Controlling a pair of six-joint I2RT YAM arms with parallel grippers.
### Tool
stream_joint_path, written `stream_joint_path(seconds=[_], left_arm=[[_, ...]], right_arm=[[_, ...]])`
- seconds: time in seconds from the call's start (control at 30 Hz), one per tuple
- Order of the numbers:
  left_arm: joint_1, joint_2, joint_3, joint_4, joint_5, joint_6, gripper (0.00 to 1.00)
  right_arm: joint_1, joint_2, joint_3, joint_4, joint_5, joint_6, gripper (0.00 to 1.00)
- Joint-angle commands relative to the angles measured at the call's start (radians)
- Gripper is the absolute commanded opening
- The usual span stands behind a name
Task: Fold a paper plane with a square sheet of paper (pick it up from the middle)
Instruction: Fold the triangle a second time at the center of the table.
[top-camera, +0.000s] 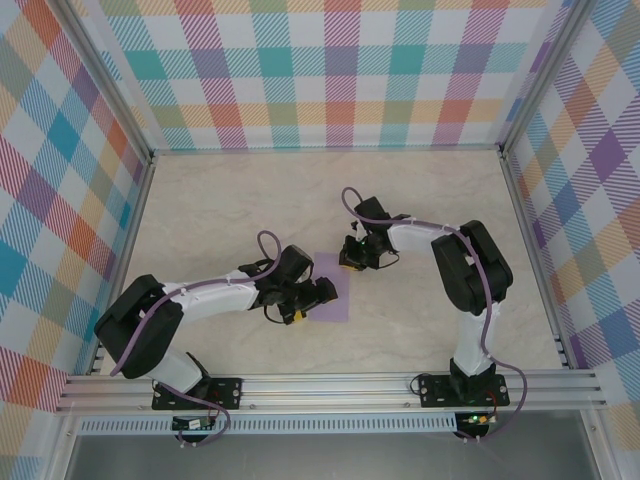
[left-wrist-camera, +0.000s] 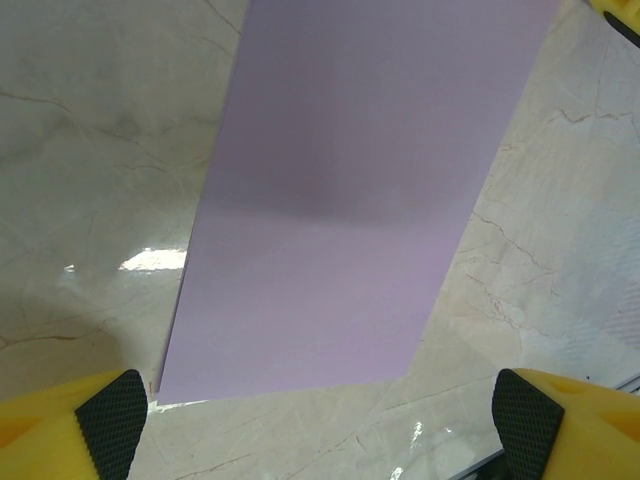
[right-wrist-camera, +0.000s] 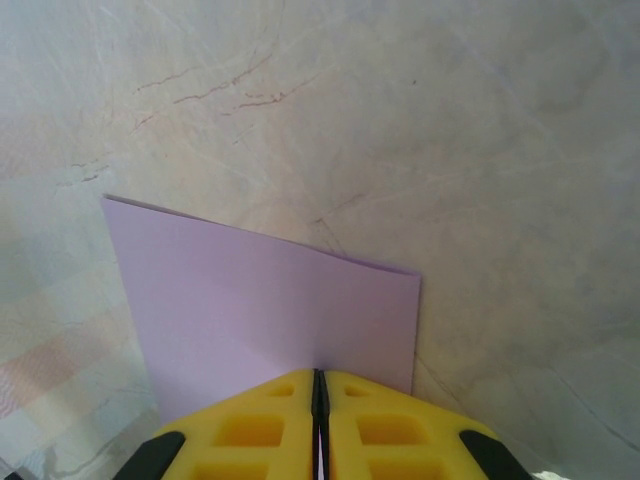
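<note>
Sheet (top-camera: 335, 290) on marble table (top-camera: 420, 200) | left hand (left-wrist-camera: 320, 428) spread over it | right hand (right-wrist-camera: 318, 385) pressed together at its edge

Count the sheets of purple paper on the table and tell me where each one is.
1. The sheet of paper lies near the middle of the table, with the right claw shut at its far edge. Another could hide flat beneath it.
</note>
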Motion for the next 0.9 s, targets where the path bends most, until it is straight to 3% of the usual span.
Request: stream_joint_path(seconds=[0.0,0.33,0.87], left_arm=[[0.004,0.016,-0.009,0.009,0.025,-0.017,0.91],[-0.002,0.051,0.009,-0.007,0.026,-0.002,0.87],[-0.006,0.042,0.020,0.014,0.046,0.011,0.59]], right_arm=[[-0.018,0.037,-0.033,-0.022,0.028,0.017,0.10],[-0.029,0.042,-0.038,-0.023,0.023,0.015,0.10],[-0.036,0.055,-0.041,-0.015,0.016,0.014,0.09]])
